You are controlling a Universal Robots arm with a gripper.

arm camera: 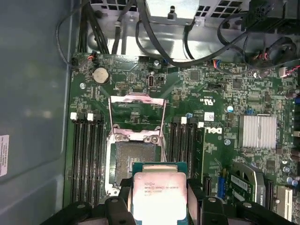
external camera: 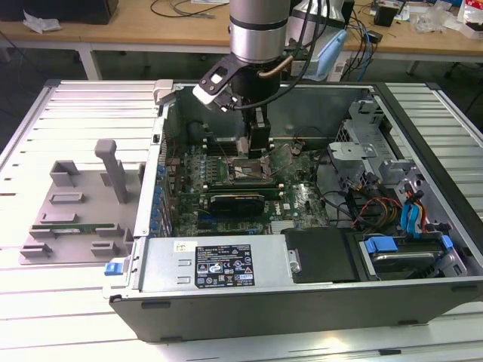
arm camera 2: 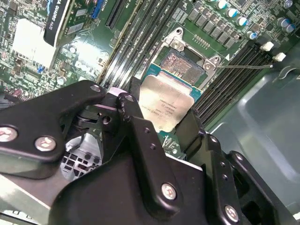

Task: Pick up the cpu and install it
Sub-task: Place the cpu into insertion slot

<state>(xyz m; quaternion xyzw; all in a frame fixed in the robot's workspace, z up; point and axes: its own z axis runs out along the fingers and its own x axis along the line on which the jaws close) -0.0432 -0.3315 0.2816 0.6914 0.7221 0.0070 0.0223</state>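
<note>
My gripper (arm camera: 158, 199) is shut on the cpu (arm camera: 158, 192), a flat square chip with a shiny silver top and a thin green edge, clamped by its two sides between the black fingers (arm camera: 123, 199). The cpu (arm camera 2: 166, 101) hangs slightly tilted just above the open motherboard socket (arm camera: 135, 161), overlapping its near edge. The socket (arm camera 2: 180, 65) shows its bare contact field, and its metal load plate (arm camera: 137, 110) is swung up. In the exterior view the gripper (external camera: 256, 151) reaches down into the open computer case over the socket (external camera: 249, 169).
Black memory slots (arm camera: 88, 154) flank the socket on both sides. A silver heatsink (arm camera: 257, 131) and cable bundles (arm camera: 187, 42) lie around it. The case walls (external camera: 162, 143), power supply (external camera: 211, 264) and drive bays (external camera: 400, 211) enclose the board. A grey fixture tray (external camera: 75, 211) sits outside the case.
</note>
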